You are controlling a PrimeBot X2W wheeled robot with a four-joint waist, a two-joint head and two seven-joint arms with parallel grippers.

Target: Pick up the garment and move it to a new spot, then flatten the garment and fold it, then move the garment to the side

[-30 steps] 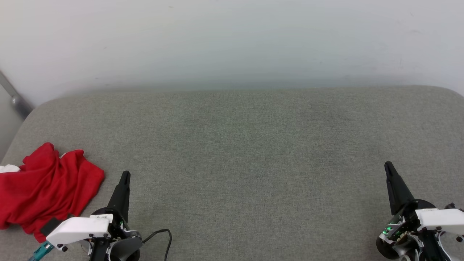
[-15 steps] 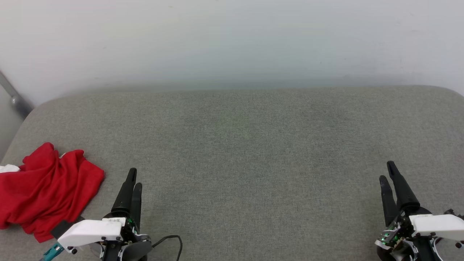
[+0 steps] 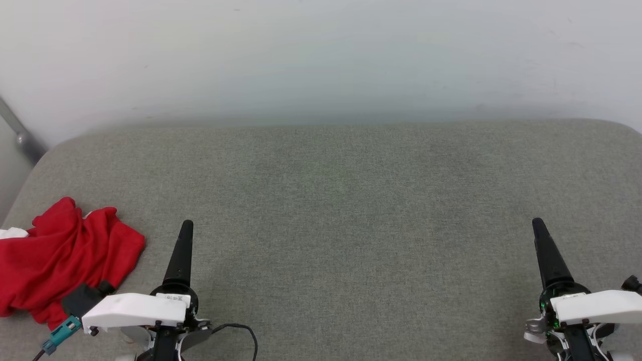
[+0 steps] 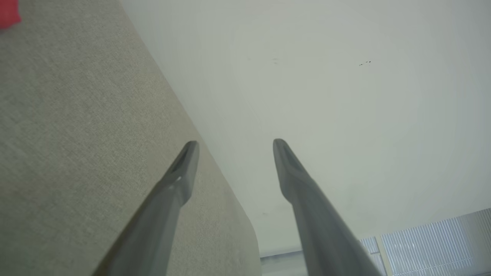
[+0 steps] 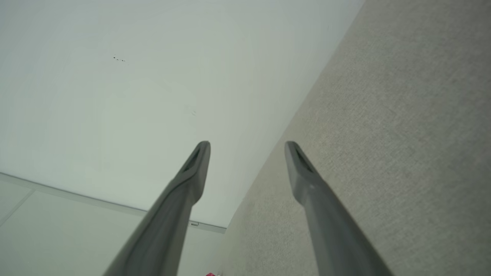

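Observation:
The garment point(image 3: 65, 265) is a crumpled red heap with a bit of white sleeve point(image 3: 12, 233), lying at the left edge of the grey padded surface point(image 3: 341, 210). A red corner of the garment point(image 4: 8, 13) shows at the top left of the left wrist view. My left gripper point(image 3: 185, 225) hovers just right of the heap, not touching it. Its fingers point(image 4: 184, 168) stand apart with nothing between them. My right gripper point(image 3: 537, 221) is far off at the lower right. It is open and empty too, as its spread fingers point(image 5: 303, 168) show.
A pale wall point(image 3: 321, 60) rises behind the padded surface, whose back corners are rounded. A grey metal bar point(image 3: 20, 135) slants at the far left. A black cable point(image 3: 241, 331) loops beside my left wrist.
Both grippers have gone from shut to open. The left one has shifted a little right and forward. The garment lies as before.

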